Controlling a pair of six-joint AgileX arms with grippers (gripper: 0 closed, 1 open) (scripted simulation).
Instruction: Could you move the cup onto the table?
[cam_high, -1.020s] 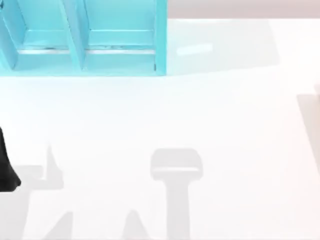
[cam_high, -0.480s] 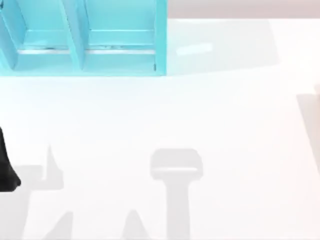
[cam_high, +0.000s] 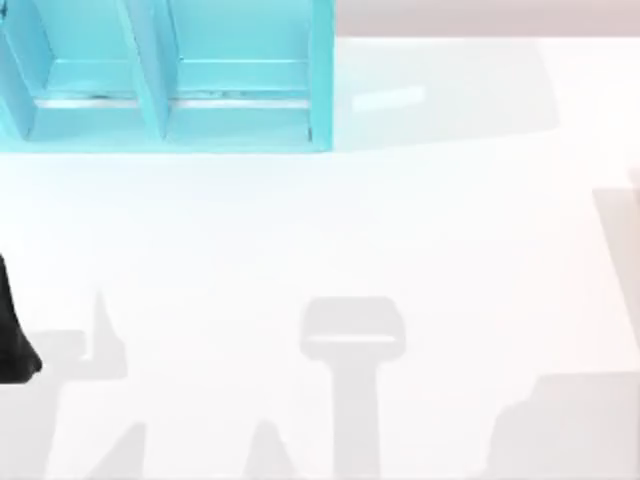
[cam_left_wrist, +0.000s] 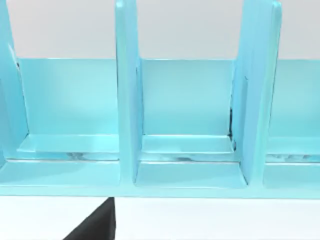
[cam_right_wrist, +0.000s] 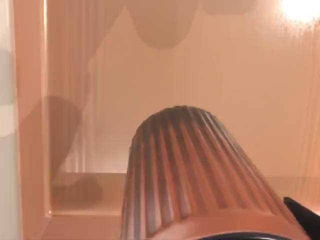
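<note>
A ribbed, tapered cup (cam_right_wrist: 185, 175) sits close in the right wrist view, inside a peach-coloured walled compartment (cam_right_wrist: 30, 125). A dark part of my right gripper (cam_right_wrist: 302, 212) shows just beside the cup's wide rim. The glossy white table (cam_high: 300, 230) spreads across the top view. A black part of my left arm (cam_high: 15, 330) rests at the table's far left edge. In the left wrist view a dark piece of my left gripper (cam_left_wrist: 95, 225) hangs above the table (cam_left_wrist: 210, 220), facing the shelf.
A turquoise compartmented shelf unit (cam_high: 160, 80) stands at the back left of the table, and its upright dividers (cam_left_wrist: 127, 95) face the left wrist camera. Grey arm shadows lie on the table's front half. A small pale object (cam_high: 635, 180) touches the right edge.
A new grey shadow has spread onto the table's front right corner in the top view. The left arm and the shelf have not moved.
</note>
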